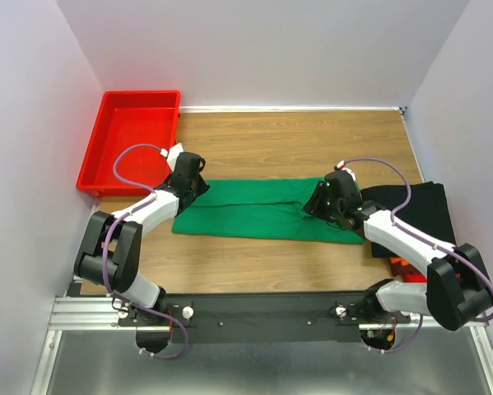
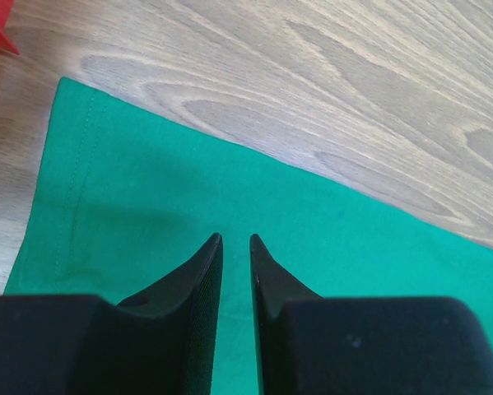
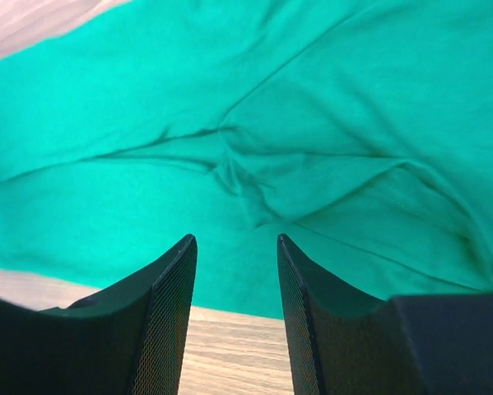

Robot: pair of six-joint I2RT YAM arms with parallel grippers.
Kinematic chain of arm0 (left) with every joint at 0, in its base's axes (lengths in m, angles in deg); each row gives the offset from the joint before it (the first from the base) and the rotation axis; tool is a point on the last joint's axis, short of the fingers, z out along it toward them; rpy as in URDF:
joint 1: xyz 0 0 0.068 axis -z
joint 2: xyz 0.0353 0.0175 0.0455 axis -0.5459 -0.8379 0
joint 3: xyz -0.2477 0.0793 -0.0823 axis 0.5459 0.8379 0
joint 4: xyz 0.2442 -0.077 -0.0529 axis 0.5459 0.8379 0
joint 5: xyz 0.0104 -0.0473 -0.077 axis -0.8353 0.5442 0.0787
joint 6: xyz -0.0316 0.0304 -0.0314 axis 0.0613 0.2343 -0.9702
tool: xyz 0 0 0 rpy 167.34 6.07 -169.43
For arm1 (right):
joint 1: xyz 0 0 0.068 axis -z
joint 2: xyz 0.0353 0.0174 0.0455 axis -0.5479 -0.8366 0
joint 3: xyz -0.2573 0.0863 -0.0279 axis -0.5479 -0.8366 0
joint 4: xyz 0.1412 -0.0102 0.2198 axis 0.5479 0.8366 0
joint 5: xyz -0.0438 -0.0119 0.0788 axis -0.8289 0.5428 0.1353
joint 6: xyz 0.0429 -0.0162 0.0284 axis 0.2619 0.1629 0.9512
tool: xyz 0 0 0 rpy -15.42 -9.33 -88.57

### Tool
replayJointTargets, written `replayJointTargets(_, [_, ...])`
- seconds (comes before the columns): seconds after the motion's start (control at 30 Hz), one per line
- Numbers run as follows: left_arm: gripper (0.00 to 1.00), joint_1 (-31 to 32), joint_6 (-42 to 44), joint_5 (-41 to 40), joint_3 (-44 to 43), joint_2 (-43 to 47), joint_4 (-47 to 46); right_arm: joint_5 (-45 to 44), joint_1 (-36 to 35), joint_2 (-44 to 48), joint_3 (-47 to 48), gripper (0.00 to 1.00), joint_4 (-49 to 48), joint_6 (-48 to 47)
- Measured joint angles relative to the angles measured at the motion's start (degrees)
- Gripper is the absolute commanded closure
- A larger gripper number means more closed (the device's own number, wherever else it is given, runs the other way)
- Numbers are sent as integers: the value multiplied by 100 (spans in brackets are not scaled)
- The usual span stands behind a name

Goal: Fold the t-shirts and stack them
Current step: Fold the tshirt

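A bright green t-shirt [image 1: 262,212] lies on the wooden table, folded into a long flat strip. My left gripper [image 1: 200,186] hovers over its left end near the far edge; in the left wrist view the left gripper [image 2: 235,239] has its jaws a narrow gap apart with nothing between them, above the green cloth [image 2: 147,181]. My right gripper [image 1: 316,202] is over the shirt's right part; in the right wrist view the right gripper [image 3: 236,239] is open and empty above the creased green cloth [image 3: 328,107] at its edge. A folded black t-shirt [image 1: 423,210] lies at the right, with orange and red cloth [image 1: 406,267] beside it.
A rigid red plastic tray [image 1: 131,136] stands at the table's far left corner, close to the left arm. White walls enclose the table on three sides. Bare wood [image 1: 312,140] shows beyond the green shirt.
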State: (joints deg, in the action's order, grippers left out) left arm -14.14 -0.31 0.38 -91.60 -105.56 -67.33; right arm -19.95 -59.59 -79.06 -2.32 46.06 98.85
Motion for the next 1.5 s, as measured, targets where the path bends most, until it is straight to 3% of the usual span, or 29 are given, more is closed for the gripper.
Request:
replayJointTargets(0.13, [73,0,28,22,0,0,0,-595,2,-22,317,51,385,-48])
replayJointTargets(0.27, [73,0,81,57,0,0,2,-1228,155,-640,1012,55,584,-164])
replayJointTargets(0.3, [73,0,96,59,0,0,2,-1333,234,-789,1121,60,575,-184])
replayJointTargets(0.57, [73,0,164,103,0,0,4,-1508,732,-1864,1272,69,697,-216])
replayJointTargets(1.07, [73,0,168,192,0,7,2,-726,402,-433,-136,68,649,-105])
replayJointTargets(1.5, [76,55,166,181,0,-114,20,-647,306,-647,-170,61,481,-4])
